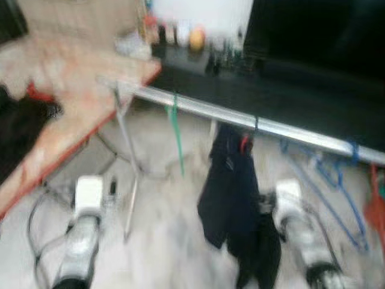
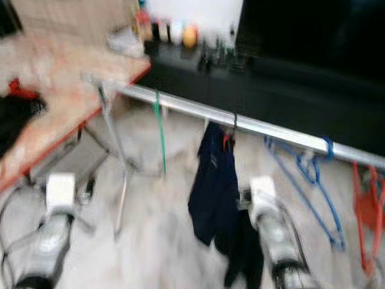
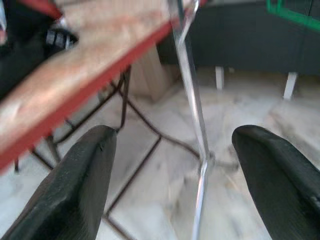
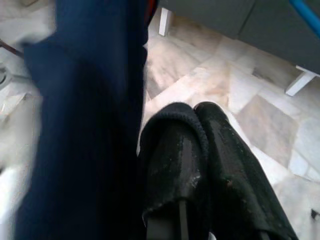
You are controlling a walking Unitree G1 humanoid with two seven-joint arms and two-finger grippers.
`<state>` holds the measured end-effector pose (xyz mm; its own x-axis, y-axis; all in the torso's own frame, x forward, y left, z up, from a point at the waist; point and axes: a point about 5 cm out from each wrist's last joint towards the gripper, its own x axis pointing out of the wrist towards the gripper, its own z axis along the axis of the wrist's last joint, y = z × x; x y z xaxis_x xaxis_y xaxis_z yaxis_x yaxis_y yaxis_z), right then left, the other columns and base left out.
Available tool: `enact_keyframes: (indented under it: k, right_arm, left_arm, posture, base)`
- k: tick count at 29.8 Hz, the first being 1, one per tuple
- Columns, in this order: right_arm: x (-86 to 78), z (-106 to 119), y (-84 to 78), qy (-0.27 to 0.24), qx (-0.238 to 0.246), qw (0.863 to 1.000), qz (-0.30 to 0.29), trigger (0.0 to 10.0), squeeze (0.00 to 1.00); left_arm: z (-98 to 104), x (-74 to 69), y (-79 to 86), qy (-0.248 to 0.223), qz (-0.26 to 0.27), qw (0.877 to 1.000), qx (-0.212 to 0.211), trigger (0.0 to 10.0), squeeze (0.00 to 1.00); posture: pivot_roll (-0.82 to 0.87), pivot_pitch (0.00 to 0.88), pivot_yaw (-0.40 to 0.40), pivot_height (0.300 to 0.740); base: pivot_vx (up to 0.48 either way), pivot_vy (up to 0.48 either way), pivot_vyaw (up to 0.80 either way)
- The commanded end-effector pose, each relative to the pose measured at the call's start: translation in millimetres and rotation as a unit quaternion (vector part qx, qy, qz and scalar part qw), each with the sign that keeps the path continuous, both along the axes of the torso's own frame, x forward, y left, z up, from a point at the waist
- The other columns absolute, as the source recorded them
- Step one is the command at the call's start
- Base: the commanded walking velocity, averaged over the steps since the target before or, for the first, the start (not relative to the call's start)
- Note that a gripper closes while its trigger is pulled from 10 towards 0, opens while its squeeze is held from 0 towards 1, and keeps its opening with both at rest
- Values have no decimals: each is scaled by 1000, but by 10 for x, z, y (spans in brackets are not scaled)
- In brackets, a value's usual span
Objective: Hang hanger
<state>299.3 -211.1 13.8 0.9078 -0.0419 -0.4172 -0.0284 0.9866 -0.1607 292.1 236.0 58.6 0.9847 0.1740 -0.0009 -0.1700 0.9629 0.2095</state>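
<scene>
Blur softens both head views, yet the silver clothes rail (image 1: pixel 252 123) reads plainly, running slantwise above and ahead of both arms. On it a dark navy garment (image 2: pixel 212 180) hangs from a hanger whose red neck (image 2: pixel 226 142) peeps out just under the rail; the cloth falls directly beside the right gripper (image 4: pixel 200 150), on its inner side. That gripper is closed, its two black fingers (image 4: pixel 175 165) pressed together; in the right wrist view the garment lies against them, but whether any fabric is pinched between them cannot be told. Beyond the right gripper, further along the rail, hang empty blue hangers (image 2: pixel 313 180) and an orange-red hanger (image 2: pixel 367 211). A green hanger (image 1: pixel 176 135) dangles from the rail between the two arms, nearer the left one. The left gripper (image 3: pixel 172 165) is spread wide and holds nothing; ahead of it, between its fingers, stands the rail's chrome upright leg (image 3: pixel 192 110), apart from both fingers. To that gripper's outer side sits a wooden table with a red edge (image 1: pixel 72 138), dark clothing (image 1: pixel 21 129) lying on top. Pale marble floor (image 1: pixel 162 241) lies under both arms.
</scene>
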Motion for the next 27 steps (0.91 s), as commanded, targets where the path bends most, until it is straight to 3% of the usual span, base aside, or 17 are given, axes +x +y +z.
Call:
enact_keyframes:
  k: [1, 12, 15, 27]
  right_arm:
    - [-12, 35, -148, -7, -5, 1000, -20, 10000, 0]
    - [-31, 13, -162, -1, -4, 1000, -23, 10000, 0]
    - [-29, 15, -166, -1, -4, 1000, -23, 10000, 0]
    - [-28, 18, -178, 0, -4, 1000, -24, 10000, 0]
  left_arm:
    - [50, 46, -87, -10, -18, 1000, -6, 10000, 0]
    - [48, 59, -279, 6, -117, 993, -9, 10000, 0]
    - [61, 72, -287, 6, -116, 993, 0, 10000, 0]
    - [94, 118, -267, 7, -109, 994, 2, 10000, 0]
  posture:
    - [20, 0, -16, 740]
    - [23, 0, -18, 740]
    - [28, 0, -22, 740]
    - [24, 0, -23, 740]
  base:
    - [390, 0, 0]
    - [61, 0, 0]
    - [0, 0, 0]
    - [0, -397, 0]
